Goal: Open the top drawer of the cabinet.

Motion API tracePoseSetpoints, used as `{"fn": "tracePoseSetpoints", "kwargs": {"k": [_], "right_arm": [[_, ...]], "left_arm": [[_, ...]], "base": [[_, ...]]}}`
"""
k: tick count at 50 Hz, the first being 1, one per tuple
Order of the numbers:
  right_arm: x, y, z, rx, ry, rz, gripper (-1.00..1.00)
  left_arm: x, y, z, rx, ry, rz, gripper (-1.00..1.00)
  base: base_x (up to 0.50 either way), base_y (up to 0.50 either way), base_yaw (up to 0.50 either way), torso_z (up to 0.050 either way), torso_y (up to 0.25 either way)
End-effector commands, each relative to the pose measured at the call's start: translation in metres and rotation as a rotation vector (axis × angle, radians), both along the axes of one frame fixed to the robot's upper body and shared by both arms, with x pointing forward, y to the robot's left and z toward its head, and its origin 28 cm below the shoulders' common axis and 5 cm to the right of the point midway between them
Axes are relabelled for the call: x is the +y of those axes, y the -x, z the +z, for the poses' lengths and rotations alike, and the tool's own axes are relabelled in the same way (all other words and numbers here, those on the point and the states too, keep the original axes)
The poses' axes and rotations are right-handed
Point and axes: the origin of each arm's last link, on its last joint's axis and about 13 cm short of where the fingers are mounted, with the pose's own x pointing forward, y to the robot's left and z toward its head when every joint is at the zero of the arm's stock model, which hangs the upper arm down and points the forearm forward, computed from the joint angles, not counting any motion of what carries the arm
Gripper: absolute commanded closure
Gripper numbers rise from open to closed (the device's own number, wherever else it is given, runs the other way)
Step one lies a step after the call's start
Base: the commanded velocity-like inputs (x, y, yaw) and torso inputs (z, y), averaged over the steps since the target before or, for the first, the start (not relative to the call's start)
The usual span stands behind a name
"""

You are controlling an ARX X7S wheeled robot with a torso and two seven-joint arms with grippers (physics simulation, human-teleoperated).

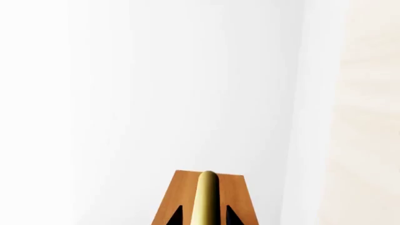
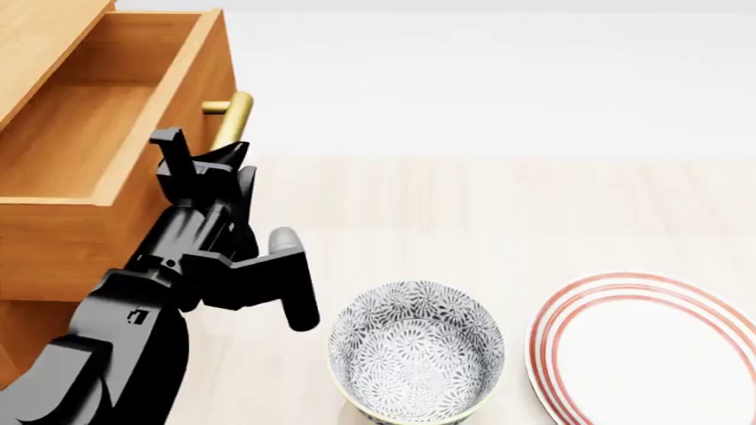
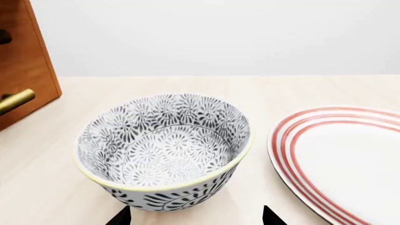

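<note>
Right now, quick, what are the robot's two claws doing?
Left gripper: its jaws are at the brass handle of the pulled-out top drawer; closed or not, cannot be told.
Right gripper: jaws open, holding nothing, short of the patterned bowl.

- A brass bar handle (image 1: 207, 199) runs lengthwise down the middle of the left wrist camera's picture, its rounded end toward the far side.
- Behind the handle sits an orange-brown wooden drawer front (image 1: 234, 197), seen at a steep angle so that it narrows with distance.
- Two dark fingertips (image 1: 175, 216) of the left gripper (image 1: 204, 216) show on either side of the handle, close against it; whether they press on it cannot be told.
- Beyond the drawer front, a plain white wall (image 1: 156, 84) fills most of the picture.
- A pale, cream-toned surface (image 1: 368, 117) occupies one edge beside the wall.
</note>
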Motion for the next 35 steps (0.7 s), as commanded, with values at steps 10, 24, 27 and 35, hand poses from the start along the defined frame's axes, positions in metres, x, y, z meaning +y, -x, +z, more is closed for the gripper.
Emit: {"fn": "tracePoseSetpoints", "kwargs": {"k": [10,24,27,35], "right_arm": [[0.001,-0.001,0.000,-0.001,-0.008,0.011,-1.00],[0.001,-0.001,0.000,-0.002,-0.008,0.014,-1.00],[0.002,-0.001,0.001,-0.003,-0.006,0.015,-1.00],[0.002,-0.001,0.000,0.001,-0.001,0.012,-1.00]], "left_arm": [[-0.031,0.005,0.009,-0.007,0.052,-0.106,-1.00],[-0.052,0.022,0.033,0.067,0.406,-0.220,-1.00],[-0.054,0.022,0.042,0.066,0.477,-0.218,-1.00],[-0.055,0.022,0.068,0.078,0.720,-0.213,-1.00]], "base": [[0.00,0.00,0.00,0.000,0.001],[0.00,0.00,0.00,0.000,0.000],[0.00,0.00,0.00,0.000,0.000],[0.00,0.00,0.00,0.000,0.000]]}}
